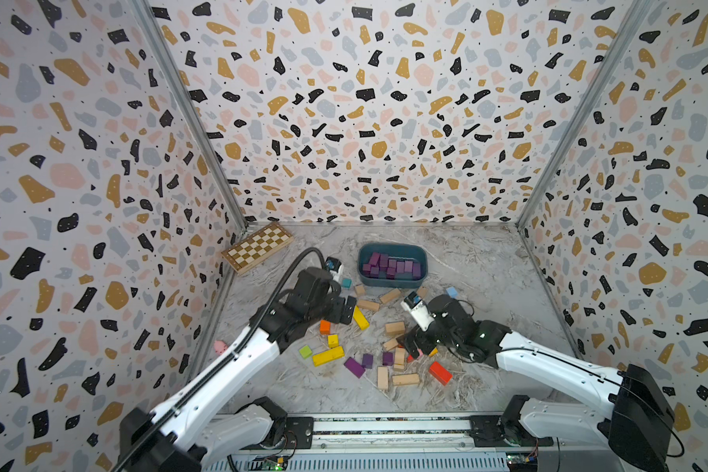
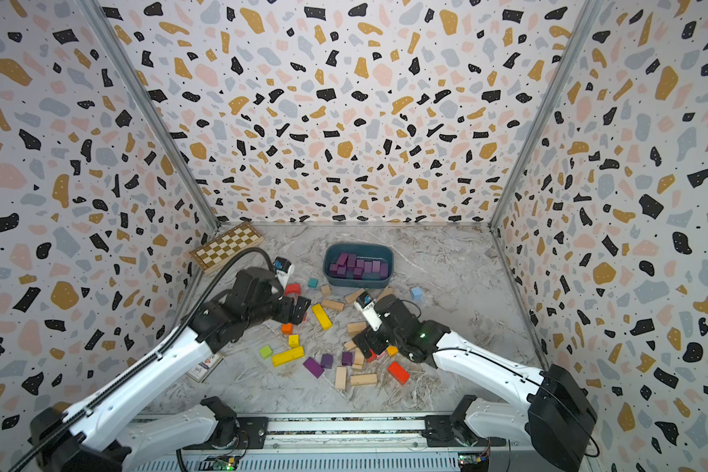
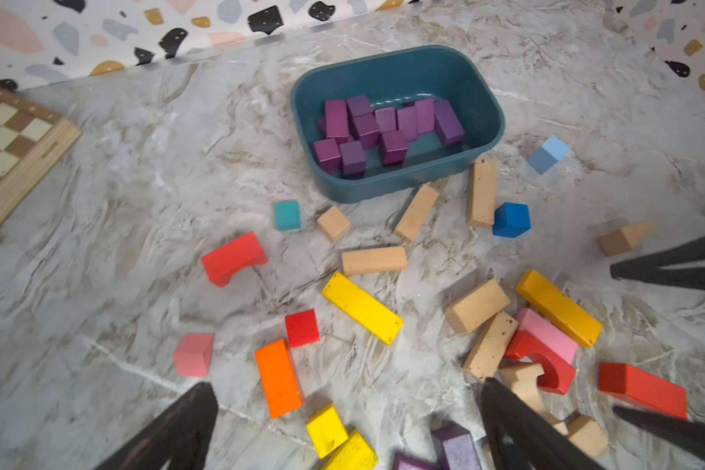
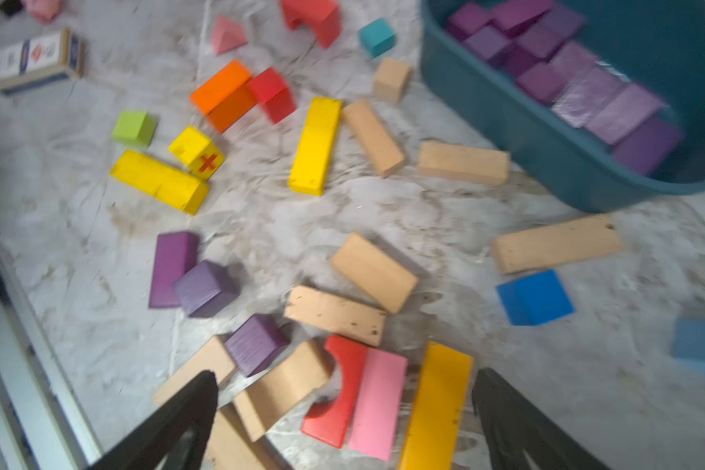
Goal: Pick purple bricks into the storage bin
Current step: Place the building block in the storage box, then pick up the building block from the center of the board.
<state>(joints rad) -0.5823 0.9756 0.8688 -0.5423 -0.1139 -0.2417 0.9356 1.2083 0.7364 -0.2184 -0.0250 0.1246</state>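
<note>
The storage bin (image 1: 390,282) is a teal tub at the back of the table, with several purple bricks (image 1: 391,267) inside. It also shows in the left wrist view, storage bin (image 3: 399,183), and in the right wrist view, storage bin (image 4: 505,122). Three loose purple bricks lie near the front: a bar (image 1: 354,367) and two cubes (image 1: 367,360), (image 1: 387,358). My left gripper (image 1: 346,310) hovers open and empty left of the yellow bar (image 1: 360,318). My right gripper (image 4: 346,373) is open and empty over red, pink and plain blocks, with a purple cube (image 4: 255,344) beside one finger.
A wooden chessboard (image 1: 257,246) leans in the back left corner. Plain wood, yellow, orange, red, green and blue blocks are scattered between the bin and the front edge. A small card box (image 2: 205,366) lies by the left wall. The walls close in on three sides.
</note>
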